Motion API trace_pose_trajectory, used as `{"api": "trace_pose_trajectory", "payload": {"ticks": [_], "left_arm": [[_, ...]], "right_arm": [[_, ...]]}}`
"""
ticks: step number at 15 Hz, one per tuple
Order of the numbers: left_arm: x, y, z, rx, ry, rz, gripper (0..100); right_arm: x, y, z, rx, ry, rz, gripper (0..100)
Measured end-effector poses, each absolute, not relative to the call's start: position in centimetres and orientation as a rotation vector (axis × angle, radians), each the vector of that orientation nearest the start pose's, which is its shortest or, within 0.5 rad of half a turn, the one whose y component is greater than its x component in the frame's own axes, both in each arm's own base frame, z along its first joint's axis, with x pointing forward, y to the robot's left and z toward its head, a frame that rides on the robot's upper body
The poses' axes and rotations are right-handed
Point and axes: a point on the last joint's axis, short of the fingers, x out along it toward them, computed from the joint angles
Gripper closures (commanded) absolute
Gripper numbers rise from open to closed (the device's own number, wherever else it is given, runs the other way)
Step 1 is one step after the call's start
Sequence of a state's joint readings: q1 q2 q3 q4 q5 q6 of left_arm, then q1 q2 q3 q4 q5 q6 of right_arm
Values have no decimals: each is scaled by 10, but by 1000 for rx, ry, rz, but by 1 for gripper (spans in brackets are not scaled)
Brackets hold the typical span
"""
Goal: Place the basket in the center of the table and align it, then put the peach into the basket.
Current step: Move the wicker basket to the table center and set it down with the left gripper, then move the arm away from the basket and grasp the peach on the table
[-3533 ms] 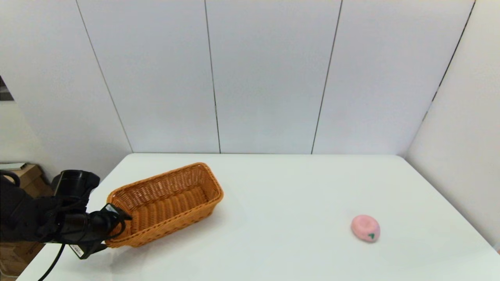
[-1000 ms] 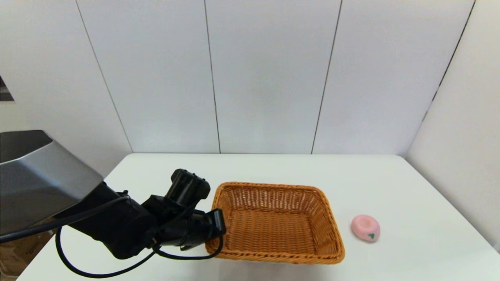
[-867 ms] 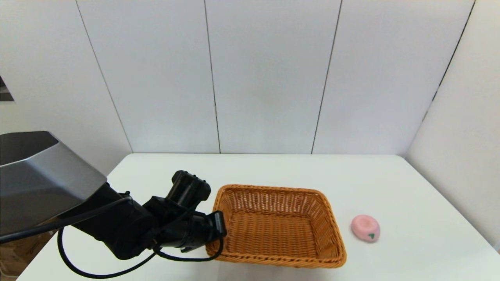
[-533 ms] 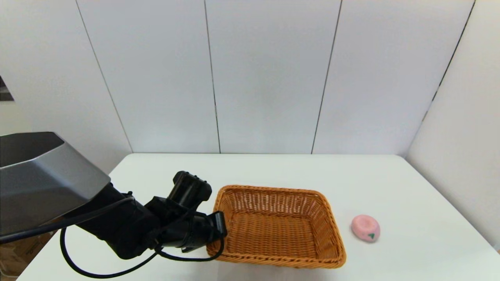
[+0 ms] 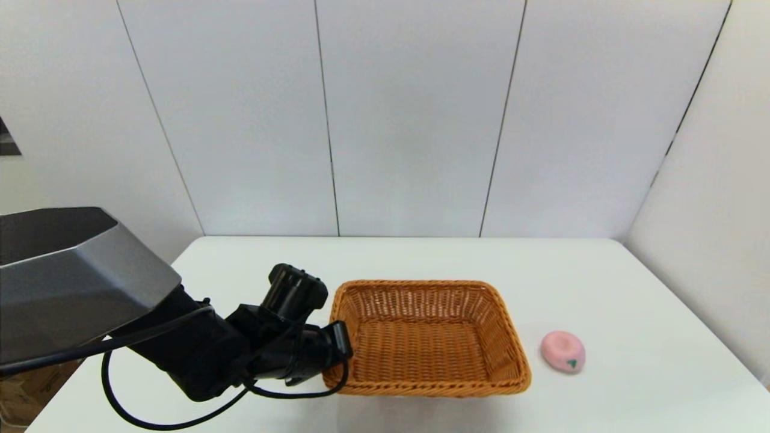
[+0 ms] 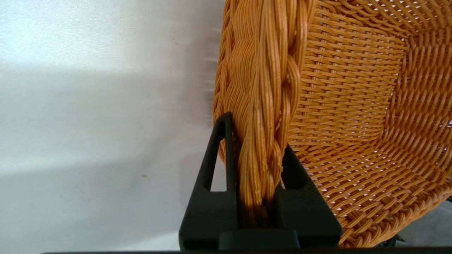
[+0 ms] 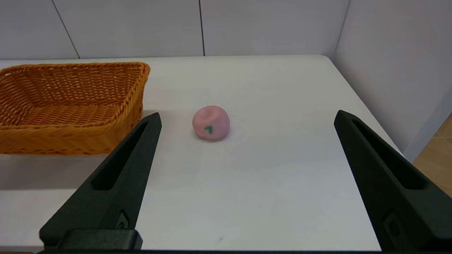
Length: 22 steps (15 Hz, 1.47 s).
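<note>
The orange-brown wicker basket (image 5: pixel 428 337) stands near the middle of the white table (image 5: pixel 421 255), long sides square to the table's front edge. My left gripper (image 5: pixel 340 343) is shut on the braided rim of its left short side; the left wrist view shows the rim (image 6: pixel 263 116) pinched between my two fingers (image 6: pixel 220 148). The pale-pink peach (image 5: pixel 562 351) lies on the table just right of the basket, apart from it. My right gripper (image 7: pixel 247 118) is open, off the head view, hovering at the near edge with the peach (image 7: pixel 211 122) ahead between its fingers and the basket (image 7: pixel 70 102) beside.
White wall panels (image 5: pixel 415 120) close off the table's far and right sides. A cardboard box (image 5: pixel 18 400) sits on the floor off the table's left edge. Bare table stretches right of the peach (image 7: pixel 282 169).
My left gripper has dragged the basket from the table's left corner to the middle and turned it; in the last second it squared the basket up slightly. The peach stayed put.
</note>
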State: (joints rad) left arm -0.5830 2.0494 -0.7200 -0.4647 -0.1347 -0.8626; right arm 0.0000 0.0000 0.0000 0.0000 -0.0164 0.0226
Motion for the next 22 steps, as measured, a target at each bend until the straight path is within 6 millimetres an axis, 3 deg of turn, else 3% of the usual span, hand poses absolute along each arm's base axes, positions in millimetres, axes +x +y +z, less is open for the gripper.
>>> {"api": "trace_pose_trajectory", "payload": {"ticks": [7, 8, 17, 19, 22], "left_arm": [[262, -179, 34, -575, 1091, -252, 100], [262, -179, 34, -574, 1092, -251, 0], [262, -178, 44, -583, 1040, -277, 0], [257, -174, 63, -593, 981, -300, 0], [238, -160, 113, -593, 821, -364, 0]], "right_arm": [[-23, 0, 75, 23, 0, -17, 0], [-23, 0, 75, 23, 0, -17, 0], [-23, 0, 75, 23, 0, -16, 0], [-23, 0, 75, 23, 0, -16, 0], [-23, 0, 75, 23, 0, -16, 0]]}}
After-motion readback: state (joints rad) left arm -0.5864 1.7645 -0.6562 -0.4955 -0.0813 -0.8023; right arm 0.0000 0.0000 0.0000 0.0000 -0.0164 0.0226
